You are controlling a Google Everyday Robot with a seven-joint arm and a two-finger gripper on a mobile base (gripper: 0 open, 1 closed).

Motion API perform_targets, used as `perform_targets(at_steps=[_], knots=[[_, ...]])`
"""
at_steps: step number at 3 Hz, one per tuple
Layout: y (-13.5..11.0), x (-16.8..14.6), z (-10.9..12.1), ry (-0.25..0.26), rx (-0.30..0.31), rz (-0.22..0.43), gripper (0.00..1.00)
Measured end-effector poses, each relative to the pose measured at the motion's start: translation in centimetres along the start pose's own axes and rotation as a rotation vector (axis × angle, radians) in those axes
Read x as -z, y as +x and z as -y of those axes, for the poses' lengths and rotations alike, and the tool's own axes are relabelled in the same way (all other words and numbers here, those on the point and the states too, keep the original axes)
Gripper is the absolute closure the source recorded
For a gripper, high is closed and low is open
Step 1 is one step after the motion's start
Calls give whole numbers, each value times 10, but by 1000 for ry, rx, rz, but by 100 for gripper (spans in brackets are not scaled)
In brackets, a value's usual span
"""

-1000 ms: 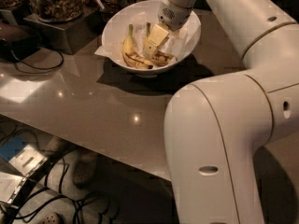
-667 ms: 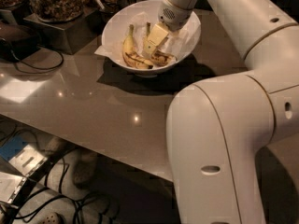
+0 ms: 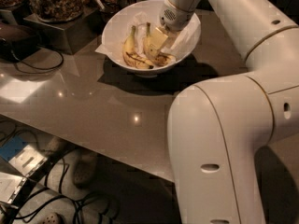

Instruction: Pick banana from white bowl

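The white bowl (image 3: 115, 26) stands at the back of the table, lined with crumpled white paper. Two bananas lie in it side by side. The task's banana (image 3: 164, 59) is the right one, with a greenish stem and brown-black mottling on its tip half. The left banana (image 3: 130, 53) has thin black streaks. My gripper (image 3: 158, 37) reaches down into the bowl from the upper right and rests on the middle of the mottled banana, hiding part of it.
A glass jar of nuts (image 3: 55, 1) on a metal stand sits at the back left, with a dark cable (image 3: 44, 62) on the table beside it. My own large white arm (image 3: 219, 139) fills the right foreground. Cables and boxes (image 3: 28, 171) lie on the floor below the table edge.
The gripper has stayed in the bowl over the mottled banana, shifting only slightly. The left banana has shifted slightly and the bowl has not moved.
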State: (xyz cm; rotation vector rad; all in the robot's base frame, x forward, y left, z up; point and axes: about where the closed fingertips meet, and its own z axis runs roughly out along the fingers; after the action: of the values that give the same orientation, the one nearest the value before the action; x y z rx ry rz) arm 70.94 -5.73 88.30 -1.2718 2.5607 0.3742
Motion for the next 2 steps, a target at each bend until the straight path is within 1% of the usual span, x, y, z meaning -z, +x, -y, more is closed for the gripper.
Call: perform_targets(at_steps=[1,2], knots=[[0,-4,3,-3,-14,-7,34],[2,-16,8,-6,-40,-32,38]])
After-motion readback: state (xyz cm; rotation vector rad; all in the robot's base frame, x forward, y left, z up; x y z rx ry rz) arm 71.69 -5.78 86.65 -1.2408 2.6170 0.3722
